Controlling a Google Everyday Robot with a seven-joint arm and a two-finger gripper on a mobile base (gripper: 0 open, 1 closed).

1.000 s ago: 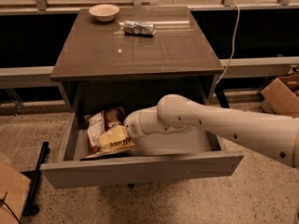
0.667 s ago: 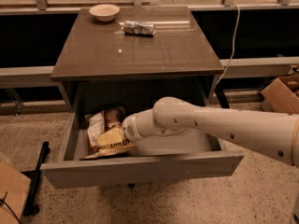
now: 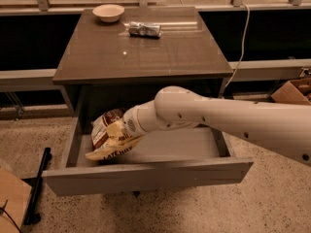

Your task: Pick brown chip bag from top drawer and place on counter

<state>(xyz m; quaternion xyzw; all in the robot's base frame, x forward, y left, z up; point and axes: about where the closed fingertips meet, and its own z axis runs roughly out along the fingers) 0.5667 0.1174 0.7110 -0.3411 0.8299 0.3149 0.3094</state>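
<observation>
The brown chip bag (image 3: pixel 108 139), crinkled brown and tan-yellow with dark lettering and a white label, stands tilted in the left part of the open top drawer (image 3: pixel 146 176). My white arm reaches in from the right. My gripper (image 3: pixel 124 129) is pressed into the bag's right side and its tip is hidden by the bag. The bag's lower edge hangs near the drawer's front panel. The counter (image 3: pixel 146 52) is the glossy dark tabletop above the drawer.
On the counter stand a small white bowl (image 3: pixel 108 12) at the back left and a silver foil packet (image 3: pixel 144 29) at the back middle. A cardboard box (image 3: pixel 294 91) sits on the floor at right. A black bar (image 3: pixel 36 188) lies on the floor at left.
My arm's elbow has risen and the wrist has shifted left. The chip bag has moved slightly up and to the left with it.
</observation>
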